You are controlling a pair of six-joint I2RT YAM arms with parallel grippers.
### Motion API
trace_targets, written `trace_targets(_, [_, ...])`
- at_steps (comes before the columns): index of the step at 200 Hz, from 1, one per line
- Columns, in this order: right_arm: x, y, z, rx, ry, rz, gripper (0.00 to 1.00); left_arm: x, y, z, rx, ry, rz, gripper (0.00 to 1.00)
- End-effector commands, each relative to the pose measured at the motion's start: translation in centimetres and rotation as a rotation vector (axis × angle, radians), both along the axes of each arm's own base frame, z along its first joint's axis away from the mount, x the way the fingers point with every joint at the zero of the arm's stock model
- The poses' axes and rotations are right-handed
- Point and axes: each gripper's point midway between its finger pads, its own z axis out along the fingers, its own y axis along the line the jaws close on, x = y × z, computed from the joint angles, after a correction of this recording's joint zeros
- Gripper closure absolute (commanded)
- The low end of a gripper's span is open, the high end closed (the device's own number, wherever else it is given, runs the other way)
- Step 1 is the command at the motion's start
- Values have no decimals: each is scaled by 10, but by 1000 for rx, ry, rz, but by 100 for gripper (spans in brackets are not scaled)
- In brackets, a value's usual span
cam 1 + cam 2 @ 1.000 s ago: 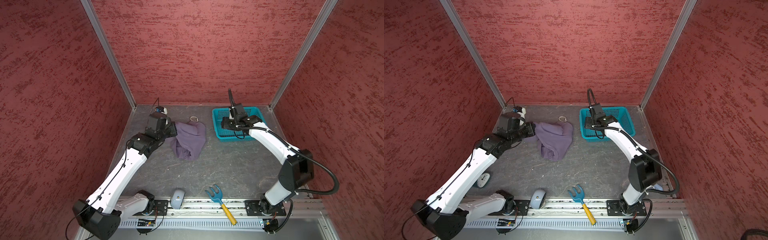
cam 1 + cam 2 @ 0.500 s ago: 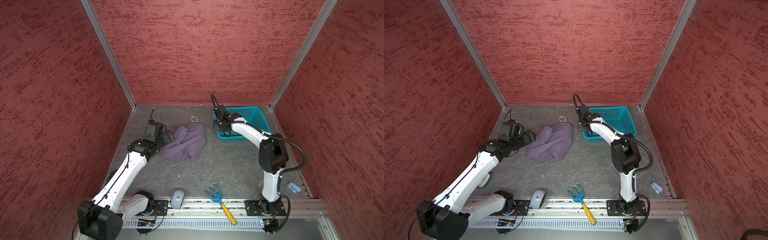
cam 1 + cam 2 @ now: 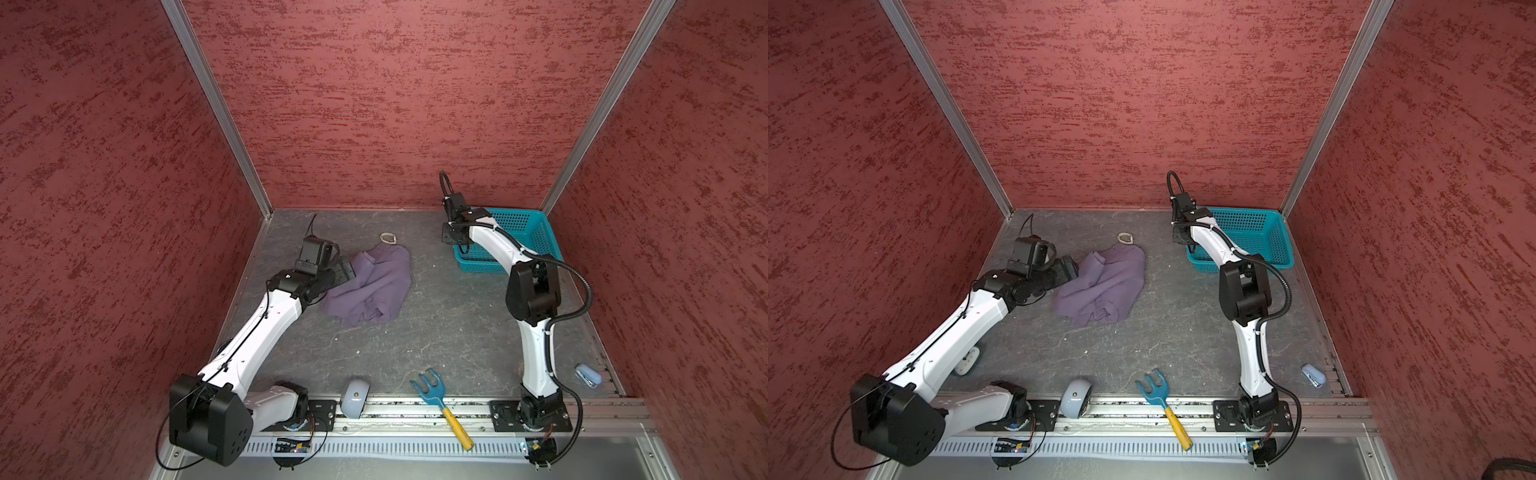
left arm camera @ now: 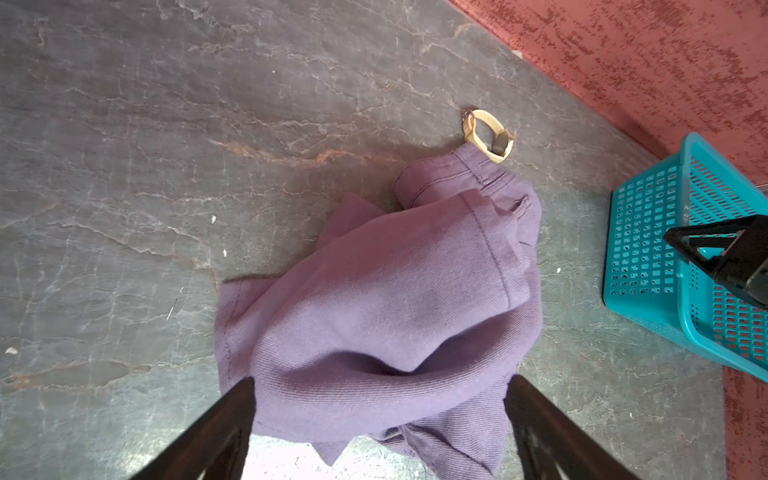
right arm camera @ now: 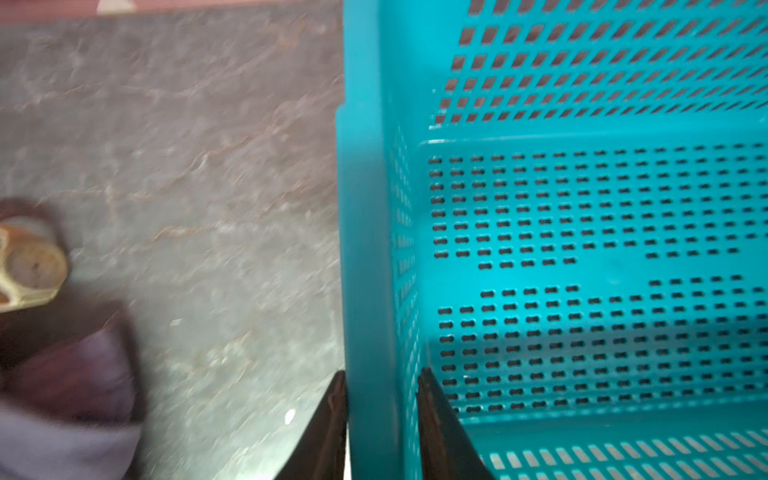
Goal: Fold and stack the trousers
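Trousers (image 3: 370, 286) lie crumpled in a heap mid-table, toward the back, no neat fold. Waistband end just touches a cream wristwatch (image 3: 388, 238). Your L gripper (image 4: 380, 382) sits at the heap's left edge, jaws wide apart, cloth between the fingers but nothing pinched. Your R gripper (image 5: 380, 374) is at the teal basket (image 5: 365, 208) in the back-right corner, well apart from the trousers. Its fingers straddle the basket's left wall, pressed on both faces, so it's gripping the basket. Front edge: grey computer mouse (image 3: 353, 398), blue hand rake w/ yellow handle (image 3: 436, 395).
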Motion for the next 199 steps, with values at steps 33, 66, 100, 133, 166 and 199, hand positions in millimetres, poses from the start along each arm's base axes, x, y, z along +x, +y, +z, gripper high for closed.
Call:
trace_targets(33, [20, -8, 20, -133, -59, 88, 77, -3, 3, 11, 7, -51, -19, 5])
trace_targets(66, [21, -18, 30, -227, -76, 112, 80, 1, 2, 6, -2, -50, -8, 6])
trace_targets(100, [-8, -15, 66, -137, -119, 127, 72, 12, -4, 4, -10, -54, -7, 4])
trace_targets(133, [-65, -26, 72, -68, -118, 110, 49, 28, -18, 9, -5, -61, -36, 3])
trace_targets(166, [-123, -57, 48, -59, -52, -19, 46, 35, -32, 18, 9, -79, -69, 2])
trace_targets(199, [-144, -85, 16, 74, 27, -143, 61, 32, -35, 21, 13, -80, -81, 2])
